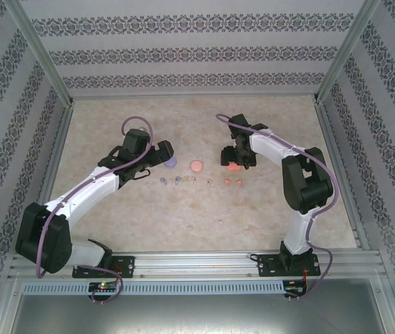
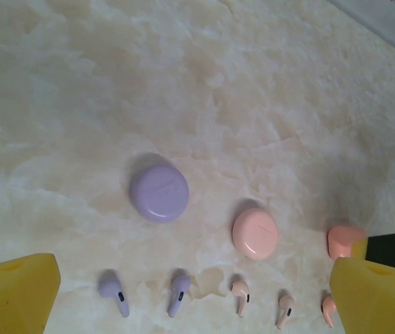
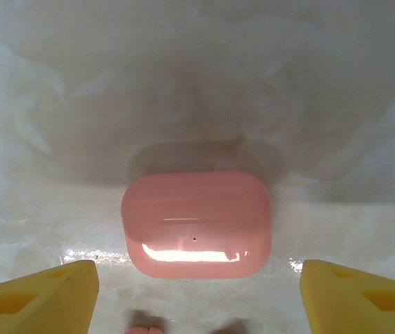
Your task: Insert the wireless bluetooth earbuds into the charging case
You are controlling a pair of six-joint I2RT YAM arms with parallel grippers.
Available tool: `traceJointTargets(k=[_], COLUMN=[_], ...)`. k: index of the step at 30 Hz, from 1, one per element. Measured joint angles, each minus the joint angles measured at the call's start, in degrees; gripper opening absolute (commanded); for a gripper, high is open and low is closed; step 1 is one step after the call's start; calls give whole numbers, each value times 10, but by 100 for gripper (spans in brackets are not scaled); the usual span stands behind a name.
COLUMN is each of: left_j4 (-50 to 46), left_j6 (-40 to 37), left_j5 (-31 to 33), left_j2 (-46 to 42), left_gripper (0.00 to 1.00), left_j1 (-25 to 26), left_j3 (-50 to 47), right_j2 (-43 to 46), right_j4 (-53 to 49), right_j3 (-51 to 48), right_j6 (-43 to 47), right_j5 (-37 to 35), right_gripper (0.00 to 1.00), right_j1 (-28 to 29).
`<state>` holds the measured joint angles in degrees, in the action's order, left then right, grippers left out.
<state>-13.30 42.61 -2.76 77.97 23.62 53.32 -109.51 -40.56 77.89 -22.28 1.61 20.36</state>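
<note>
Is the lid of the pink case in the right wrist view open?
No, the pink case lies flat with its lid shut.

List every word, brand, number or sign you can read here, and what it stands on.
No text can be read.
The purple round case, the pink round case and the rectangular case carry no lettering; the rectangular one shows a thin seam line and a tiny dot.
Any marks on the earbuds are too small to tell.
The wall pattern is ornament, not letters.
</note>
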Motion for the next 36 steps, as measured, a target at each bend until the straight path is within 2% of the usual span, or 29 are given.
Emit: traceJointTargets(k=[11,36], left_j4=[0,8], left_j6=[-5,-15], left_j5=[1,3], left_j2=[26,48], left_gripper=[99,99], left_j1=[21,30], left_j3=[17,23], right_j2=[-34,-81], right_j4=[0,-25], right_j3=[9,68], right_j6=[1,13], right_j5=[0,-31], right_gripper=[73,64], right_j1=[0,16])
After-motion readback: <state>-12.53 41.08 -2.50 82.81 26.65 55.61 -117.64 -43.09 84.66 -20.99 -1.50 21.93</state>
